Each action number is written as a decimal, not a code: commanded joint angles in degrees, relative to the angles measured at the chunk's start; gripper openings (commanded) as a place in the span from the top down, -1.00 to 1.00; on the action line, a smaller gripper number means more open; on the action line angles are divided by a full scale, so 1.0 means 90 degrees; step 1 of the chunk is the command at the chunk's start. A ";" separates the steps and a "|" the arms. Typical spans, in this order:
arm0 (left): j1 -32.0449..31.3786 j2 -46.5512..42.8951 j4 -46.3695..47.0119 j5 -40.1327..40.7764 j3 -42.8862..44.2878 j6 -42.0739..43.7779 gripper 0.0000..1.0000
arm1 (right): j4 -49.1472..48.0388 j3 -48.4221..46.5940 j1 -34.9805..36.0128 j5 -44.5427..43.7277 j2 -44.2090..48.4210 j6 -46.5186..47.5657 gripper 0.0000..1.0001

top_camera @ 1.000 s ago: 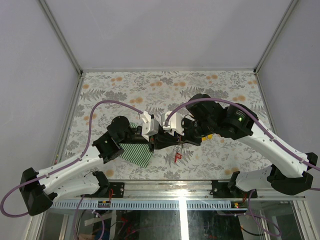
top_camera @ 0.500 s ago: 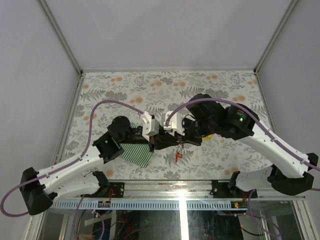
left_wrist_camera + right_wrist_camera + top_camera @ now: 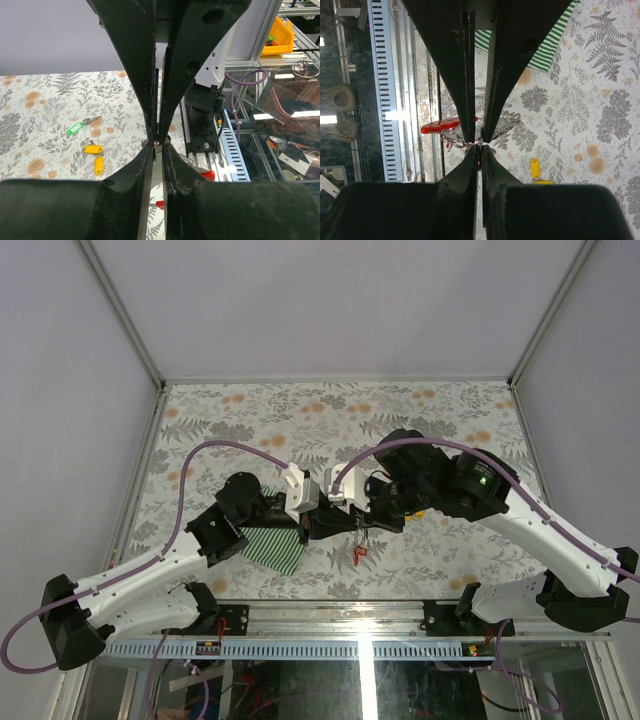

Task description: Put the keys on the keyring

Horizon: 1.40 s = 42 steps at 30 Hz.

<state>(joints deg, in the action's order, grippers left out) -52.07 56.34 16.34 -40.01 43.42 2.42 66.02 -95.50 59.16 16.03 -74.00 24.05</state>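
My two grippers meet tip to tip above the middle of the table. The left gripper [image 3: 346, 524] [image 3: 157, 149] is shut on a flat silver key [image 3: 509, 122], whose blade sticks out sideways. Facing it, the right gripper [image 3: 359, 524] [image 3: 480, 148] is shut on the thin wire of the keyring [image 3: 452, 138]. Its red tag [image 3: 445, 125] [image 3: 358, 554] [image 3: 160, 203] hangs below the tips. Two yellow-tagged keys [image 3: 93, 148] [image 3: 98, 165] lie on the floral table beside a green-tagged key [image 3: 75, 129] and a dark one [image 3: 92, 120].
A green-and-white striped cloth [image 3: 270, 545] lies under the left arm. The metal rail of the table's near edge [image 3: 330, 615] runs just below the grippers. The right arm partly covers the yellow keys [image 3: 411, 513].
Both grippers hold their place and stay shut. The red tag has swung slightly to the right under the tips.
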 commanded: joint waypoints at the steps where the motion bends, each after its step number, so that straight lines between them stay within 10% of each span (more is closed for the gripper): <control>1: -0.0042 0.0026 0.0213 0.0025 0.0307 0.0059 0.76 | -0.0296 -0.0015 0.0052 0.0005 0.0146 0.0051 1.00; 35: -0.0036 0.0010 -0.0028 0.0077 0.0247 0.0140 0.61 | -0.0422 0.0007 0.0053 -0.0170 0.0293 -0.0002 1.00; 42: -0.0039 0.0009 0.0002 0.0064 0.0249 0.0127 0.84 | -0.0479 0.0017 0.0059 -0.0141 0.0256 -0.0001 1.00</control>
<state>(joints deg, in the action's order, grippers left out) -52.10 57.01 15.81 -39.64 44.31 2.68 64.82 -94.63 59.16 15.44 -73.06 24.03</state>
